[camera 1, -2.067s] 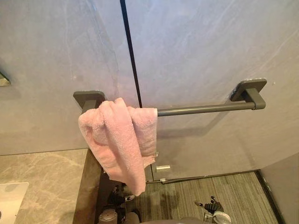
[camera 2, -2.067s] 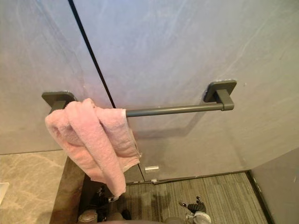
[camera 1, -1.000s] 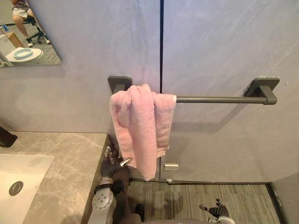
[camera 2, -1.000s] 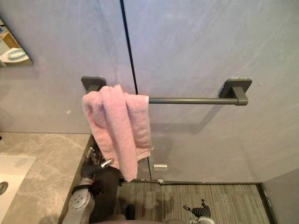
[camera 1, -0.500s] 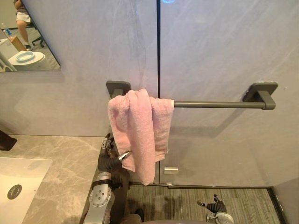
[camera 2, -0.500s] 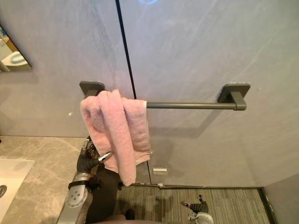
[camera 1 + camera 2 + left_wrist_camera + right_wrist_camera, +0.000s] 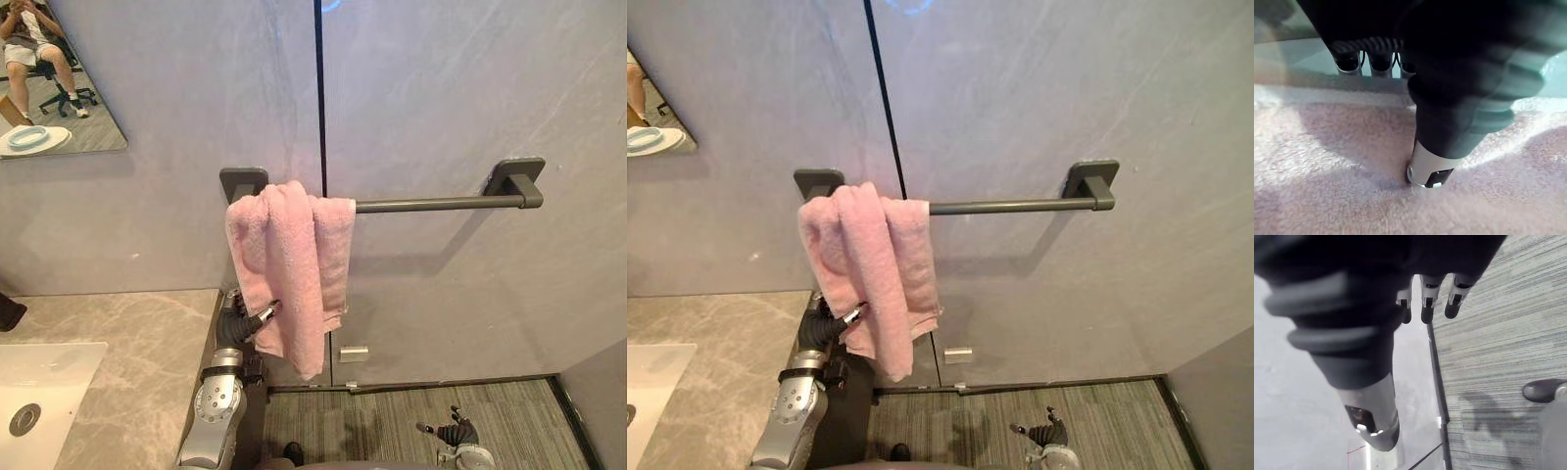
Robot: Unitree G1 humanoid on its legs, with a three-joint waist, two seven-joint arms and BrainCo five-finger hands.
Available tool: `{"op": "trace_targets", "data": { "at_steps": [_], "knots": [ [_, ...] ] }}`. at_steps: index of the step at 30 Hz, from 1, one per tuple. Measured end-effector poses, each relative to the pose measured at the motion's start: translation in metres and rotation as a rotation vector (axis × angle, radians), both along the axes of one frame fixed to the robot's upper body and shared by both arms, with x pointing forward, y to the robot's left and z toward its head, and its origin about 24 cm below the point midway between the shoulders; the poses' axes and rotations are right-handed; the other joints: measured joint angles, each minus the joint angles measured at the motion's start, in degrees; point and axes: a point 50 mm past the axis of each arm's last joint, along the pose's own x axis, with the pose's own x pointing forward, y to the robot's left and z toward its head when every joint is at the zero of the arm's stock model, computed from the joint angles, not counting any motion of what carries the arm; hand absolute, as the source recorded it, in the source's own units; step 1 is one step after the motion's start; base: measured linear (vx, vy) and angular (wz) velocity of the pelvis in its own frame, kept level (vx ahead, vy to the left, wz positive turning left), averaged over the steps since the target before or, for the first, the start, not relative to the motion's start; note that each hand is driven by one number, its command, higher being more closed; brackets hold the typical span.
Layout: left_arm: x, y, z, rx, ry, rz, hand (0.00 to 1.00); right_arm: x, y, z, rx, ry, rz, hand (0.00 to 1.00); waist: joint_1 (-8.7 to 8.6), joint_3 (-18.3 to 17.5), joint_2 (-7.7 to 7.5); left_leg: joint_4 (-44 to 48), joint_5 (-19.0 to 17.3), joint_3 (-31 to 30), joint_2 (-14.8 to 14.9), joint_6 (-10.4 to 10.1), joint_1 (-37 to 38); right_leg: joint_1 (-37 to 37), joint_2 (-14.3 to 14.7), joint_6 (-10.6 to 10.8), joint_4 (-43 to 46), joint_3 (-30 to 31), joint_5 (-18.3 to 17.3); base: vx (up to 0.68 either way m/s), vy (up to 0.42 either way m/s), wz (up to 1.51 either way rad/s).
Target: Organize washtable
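A pink towel (image 7: 289, 264) hangs bunched over the left end of a grey wall bar (image 7: 431, 204). My left hand (image 7: 235, 328) reaches up from beside the counter to the towel's lower left edge. In the left wrist view its thumb (image 7: 1427, 171) presses into the towel (image 7: 1327, 161) while the fingers are still closing on the cloth. My right hand (image 7: 453, 431) hangs low over the floor at the lower right, away from the towel. Its fingers (image 7: 1425, 303) are straight and hold nothing.
A marble counter (image 7: 137, 343) with a white sink (image 7: 39, 382) lies at the lower left. A mirror (image 7: 49, 88) on the wall reflects a seated person. Striped flooring (image 7: 392, 421) runs below the bar, whose right half is bare.
My left hand has risen a lot and its thumb has closed onto the towel's lower edge. The camera has shifted slightly. The right hand stays low.
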Motion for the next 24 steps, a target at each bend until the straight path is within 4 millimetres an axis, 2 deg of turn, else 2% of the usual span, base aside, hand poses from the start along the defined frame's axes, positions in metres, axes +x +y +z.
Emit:
{"op": "trace_targets", "data": {
  "at_steps": [1, 3, 6, 11, 12, 15, 19, 24],
  "knots": [
    [0.000, 0.001, 0.001, 0.004, -0.004, -0.002, 1.00, 0.012, -0.001, 0.010, -0.012, -0.071, 0.012, 0.00, -0.52, 0.0, -0.02, 0.0, -0.1, 0.2, -0.1, 0.1, 0.0, -0.1, 0.0, 0.0, -0.1, 0.2, 0.0, 0.03, -0.010, -0.07],
    [0.001, -0.001, 0.009, 0.007, -0.040, -0.015, 1.00, 0.027, -0.004, 0.027, -0.039, -0.180, 0.035, 0.00, -0.47, -0.1, -0.13, 0.2, -0.5, 1.1, 0.0, 0.1, -0.2, -0.7, 0.1, 0.0, 0.0, 1.1, 0.0, 0.04, -0.014, -0.19],
    [0.004, -0.003, 0.018, 0.006, -0.083, -0.024, 1.00, 0.040, -0.011, 0.053, -0.060, -0.340, 0.030, 0.00, -0.70, -0.1, -0.39, 0.4, -0.8, 1.6, -0.1, 0.0, -0.5, -1.0, 0.1, -0.1, 0.1, 1.6, 0.1, 0.05, -0.014, -0.11],
    [0.005, -0.004, 0.022, 0.007, -0.102, -0.029, 1.00, 0.054, -0.012, 0.096, -0.074, -0.556, 0.102, 0.00, -1.65, -0.1, -0.59, 0.5, -1.3, 1.9, 0.3, 0.0, 0.1, -0.9, 0.4, 0.0, 0.5, 2.4, 0.3, 0.03, -0.022, -0.08],
    [0.005, -0.004, 0.023, 0.007, -0.103, -0.029, 1.00, 0.054, -0.011, 0.099, -0.074, -0.575, 0.111, 0.00, -1.69, 0.0, -0.61, 0.5, -1.5, 2.0, 0.3, 0.0, 0.3, -0.9, 0.5, 0.0, 0.6, 2.6, 0.3, 0.00, -0.017, -0.17],
    [0.005, -0.003, 0.024, 0.014, -0.109, -0.032, 1.00, 0.060, 0.000, 0.122, -0.041, -0.686, 0.219, 0.00, -1.93, 0.1, -0.96, 0.5, -1.8, 2.6, 0.6, 0.1, 0.7, -0.9, 0.7, 0.2, 0.6, 3.2, 0.7, -0.04, -0.014, -0.12],
    [0.005, -0.003, 0.026, 0.025, -0.119, -0.050, 1.00, 0.061, 0.013, 0.139, 0.026, -0.756, 0.368, 0.00, -1.89, 0.1, -1.13, 0.2, -2.0, 3.4, 0.6, 0.4, 1.2, -0.9, 0.6, 0.5, 0.6, 3.6, 0.9, -0.05, -0.006, -0.09],
    [0.004, -0.008, 0.025, 0.038, -0.114, -0.098, 1.00, 0.063, 0.022, 0.150, 0.123, -0.796, 0.503, 0.00, -1.89, 0.1, -1.11, -0.7, -2.1, 3.9, 0.4, 0.2, 2.0, -1.0, 0.6, 0.5, 0.6, 4.5, 0.9, -0.06, -0.010, -0.11]
  ]
}}
